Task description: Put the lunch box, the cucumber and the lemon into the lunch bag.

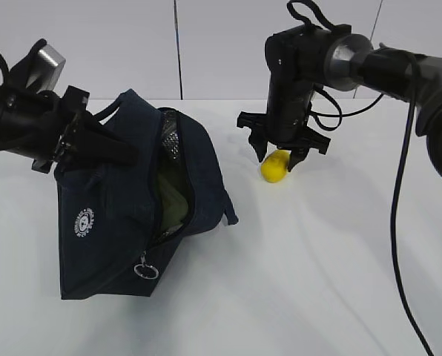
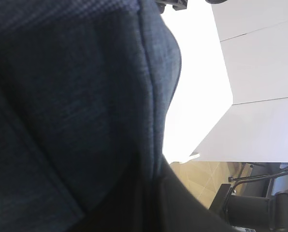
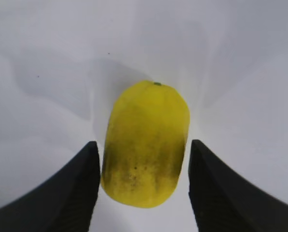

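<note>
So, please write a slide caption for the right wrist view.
Right gripper straddles the lemon on the white table.

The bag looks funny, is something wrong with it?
It's tipped, not broken. The left gripper holds the lunch bag up by its top, so it leans with the zipper gaping. Something pale green shows inside. The lemon lies on the table, looking fine.

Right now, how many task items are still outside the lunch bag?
1: the lemon lies on the table between the right gripper's fingers. Something pale green shows inside the lunch bag; other contents may be hidden.
</note>
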Robot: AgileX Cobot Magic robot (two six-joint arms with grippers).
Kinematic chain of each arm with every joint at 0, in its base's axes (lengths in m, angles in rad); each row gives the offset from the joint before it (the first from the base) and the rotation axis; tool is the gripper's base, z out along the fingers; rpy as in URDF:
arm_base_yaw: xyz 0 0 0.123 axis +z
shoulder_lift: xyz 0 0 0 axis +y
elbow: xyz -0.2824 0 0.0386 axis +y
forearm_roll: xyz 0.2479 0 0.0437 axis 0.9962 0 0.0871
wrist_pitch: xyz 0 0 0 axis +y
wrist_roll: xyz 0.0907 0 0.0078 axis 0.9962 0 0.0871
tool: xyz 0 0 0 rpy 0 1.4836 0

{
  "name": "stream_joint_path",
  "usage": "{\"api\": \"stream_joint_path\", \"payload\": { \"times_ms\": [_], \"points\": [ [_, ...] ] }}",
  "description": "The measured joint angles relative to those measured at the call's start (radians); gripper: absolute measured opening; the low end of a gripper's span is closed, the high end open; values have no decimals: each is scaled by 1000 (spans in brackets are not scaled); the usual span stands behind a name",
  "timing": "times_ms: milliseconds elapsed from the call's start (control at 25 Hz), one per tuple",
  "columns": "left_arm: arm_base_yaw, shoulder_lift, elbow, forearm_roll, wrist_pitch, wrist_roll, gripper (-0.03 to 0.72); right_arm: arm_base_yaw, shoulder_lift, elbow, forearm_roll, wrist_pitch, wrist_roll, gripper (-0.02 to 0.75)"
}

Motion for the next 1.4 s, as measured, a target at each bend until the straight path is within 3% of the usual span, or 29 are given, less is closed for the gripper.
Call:
{"api": "stream_joint_path", "payload": {
  "times_ms": [200, 600, 1000, 1280, 1400],
  "points": [
    [0, 0, 0, 0, 0, 0, -9, 0, 0, 0, 0, 2, 0, 377],
    [0, 0, 0, 0, 0, 0, -9, 0, 0, -6, 0, 36, -4, 365],
    [0, 0, 0, 0, 6, 0, -9, 0, 0, -248, -16, 75, -198, 363],
    [0, 0, 0, 0, 8, 0, -9, -2, 0, -377, 243, 92, -396, 363],
    [0, 0, 0, 0, -3, 0, -9, -2, -2, -387, 432, 97, -526, 363]
  ]
}}
